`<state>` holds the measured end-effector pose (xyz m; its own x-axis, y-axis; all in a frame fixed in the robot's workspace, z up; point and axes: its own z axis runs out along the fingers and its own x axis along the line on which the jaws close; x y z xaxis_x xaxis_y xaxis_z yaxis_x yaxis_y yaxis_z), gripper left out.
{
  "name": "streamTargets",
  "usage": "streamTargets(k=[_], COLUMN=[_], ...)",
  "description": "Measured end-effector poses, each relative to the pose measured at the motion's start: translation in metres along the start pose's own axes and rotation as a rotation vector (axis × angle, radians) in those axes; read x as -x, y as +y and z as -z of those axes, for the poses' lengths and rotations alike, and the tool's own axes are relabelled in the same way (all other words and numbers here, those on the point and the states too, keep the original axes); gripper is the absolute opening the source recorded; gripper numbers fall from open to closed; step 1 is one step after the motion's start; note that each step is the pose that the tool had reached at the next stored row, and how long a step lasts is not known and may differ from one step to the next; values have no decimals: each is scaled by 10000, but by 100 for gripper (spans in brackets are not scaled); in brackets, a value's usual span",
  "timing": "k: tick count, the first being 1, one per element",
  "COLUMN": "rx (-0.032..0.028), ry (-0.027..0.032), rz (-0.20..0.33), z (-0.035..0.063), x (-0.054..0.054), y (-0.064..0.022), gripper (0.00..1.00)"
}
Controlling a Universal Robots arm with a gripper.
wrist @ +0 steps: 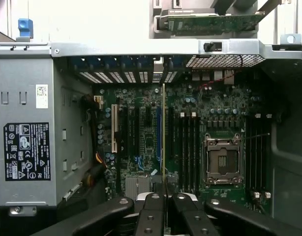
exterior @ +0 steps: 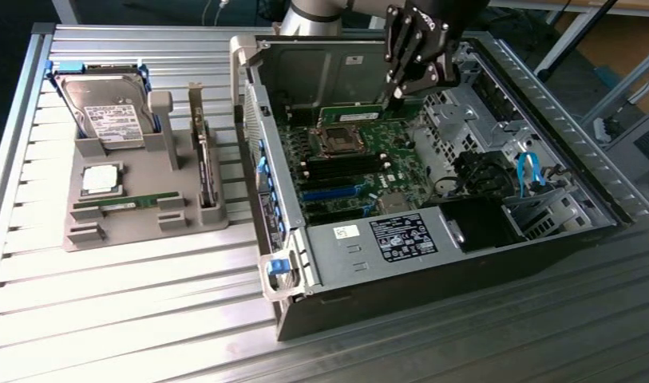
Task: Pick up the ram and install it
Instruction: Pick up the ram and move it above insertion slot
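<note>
The jaws, nearly closed, pinch the ram [wrist: 164, 129] edge-on above the motherboard [wrist: 141, 142] inside the open computer case [exterior: 431, 299].

ram [wrist: 164, 132]: lower end hidden inside claw [wrist: 164, 199] | power-supply label [wrist: 26, 151]: print unreadable | arm [exterior: 314, 16]: cut off by exterior view's top edge

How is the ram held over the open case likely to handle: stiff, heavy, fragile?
Probably stiff: the ram shows edge-on as a straight thin line out from the hand, with no sag. Likely light, since a pinch on one edge carries it. Possibly fragile: so thin a board could crack if pushed sideways.
</note>
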<state>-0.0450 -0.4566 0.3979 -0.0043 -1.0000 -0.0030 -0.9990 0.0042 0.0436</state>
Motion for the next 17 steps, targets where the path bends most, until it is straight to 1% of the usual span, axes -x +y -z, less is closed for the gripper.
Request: streamTargets(k=[3, 6, 12, 17], rx=[1, 1, 0, 0], ry=[1, 1, 0, 0], rz=[-1, 0, 0, 0], z=[1, -1, -4, -8], x=[2, 77, 169, 275], y=[-8, -7, -7, -7], gripper=[12, 12, 12, 12])
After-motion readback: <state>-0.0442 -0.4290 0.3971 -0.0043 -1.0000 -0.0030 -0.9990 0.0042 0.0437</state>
